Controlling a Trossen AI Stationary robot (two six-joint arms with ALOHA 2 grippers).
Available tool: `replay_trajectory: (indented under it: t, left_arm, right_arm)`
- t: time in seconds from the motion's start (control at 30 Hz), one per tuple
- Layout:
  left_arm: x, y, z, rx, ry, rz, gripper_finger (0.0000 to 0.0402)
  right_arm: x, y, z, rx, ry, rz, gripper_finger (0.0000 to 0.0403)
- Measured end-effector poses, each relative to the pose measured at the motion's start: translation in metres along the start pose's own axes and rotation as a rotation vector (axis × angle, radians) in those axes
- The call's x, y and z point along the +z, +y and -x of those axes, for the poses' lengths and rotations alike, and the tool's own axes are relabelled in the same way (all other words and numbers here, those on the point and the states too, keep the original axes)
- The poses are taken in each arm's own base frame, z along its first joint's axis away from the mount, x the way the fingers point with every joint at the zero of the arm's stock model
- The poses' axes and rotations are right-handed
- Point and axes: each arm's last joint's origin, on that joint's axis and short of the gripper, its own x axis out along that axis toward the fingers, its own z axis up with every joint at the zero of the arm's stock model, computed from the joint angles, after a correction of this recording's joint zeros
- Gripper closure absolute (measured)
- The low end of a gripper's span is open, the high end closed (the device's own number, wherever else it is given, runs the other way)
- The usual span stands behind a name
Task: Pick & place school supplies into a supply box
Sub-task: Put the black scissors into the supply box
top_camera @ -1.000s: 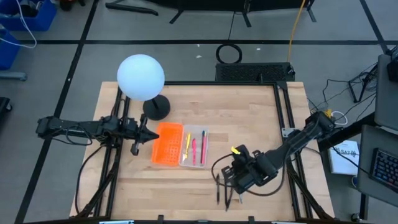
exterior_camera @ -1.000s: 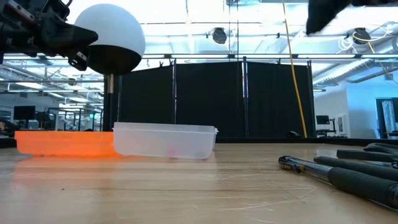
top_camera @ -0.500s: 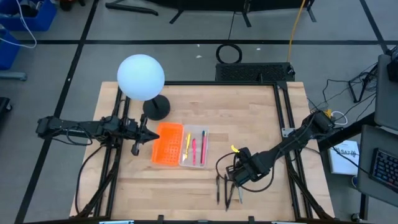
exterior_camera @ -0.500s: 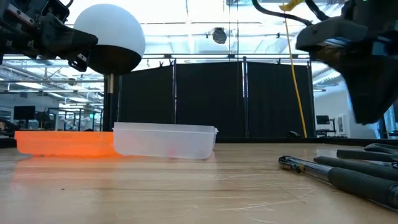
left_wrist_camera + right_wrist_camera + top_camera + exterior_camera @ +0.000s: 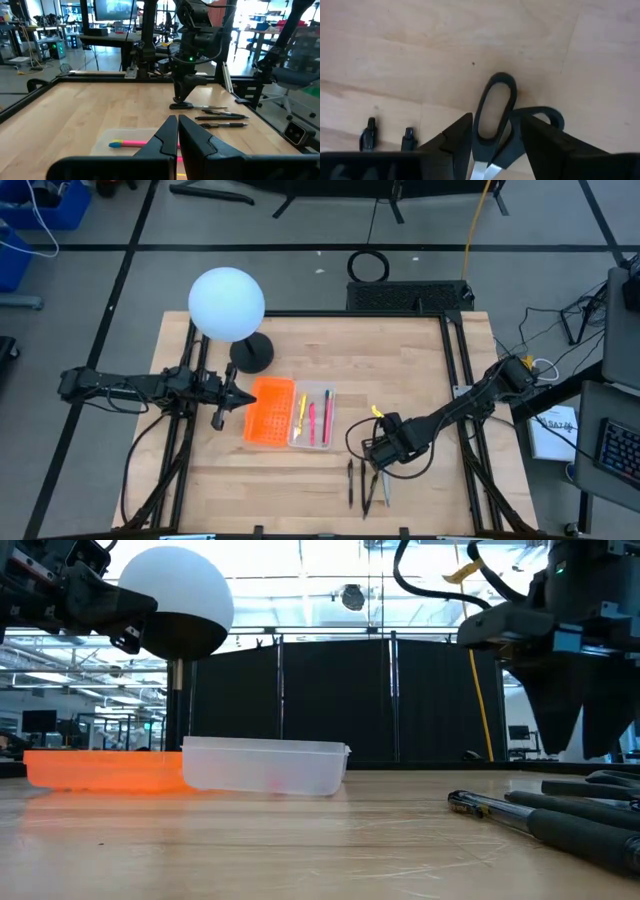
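Right gripper (image 5: 492,142): lowered over scissors (image 5: 495,120); fingers parted, straddling 1 handle loop, not closed. Grasp imminent. Supply box (image 5: 311,420): 3 pens inside. Left gripper (image 5: 176,131): closed, parked beside orange tray (image 5: 268,411).

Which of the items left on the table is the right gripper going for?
The scissors. The right gripper has its open fingers on either side of one black handle loop, while the three dark pens lie untouched beside them.
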Motion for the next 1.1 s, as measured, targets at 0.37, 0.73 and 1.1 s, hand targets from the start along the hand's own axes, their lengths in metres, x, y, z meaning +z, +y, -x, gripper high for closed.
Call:
replay_trajectory:
  t: [0.37,0.73,1.1]
  left_arm:
    - [-0.001,0.000,0.000,0.000,0.008,0.002,0.0380]
    - [-0.001,0.000,0.000,0.000,0.008,0.003,0.0380]
    - [0.000,0.000,0.000,-0.001,0.006,0.001,0.0380]
  right_arm:
    - [-0.001,-0.005,0.000,-0.058,0.034,0.000,0.0261]
    - [-0.002,-0.001,-0.022,-0.142,0.042,0.032,0.0269]
    - [0.004,-0.005,-0.048,-0.154,0.102,0.121,0.0269]
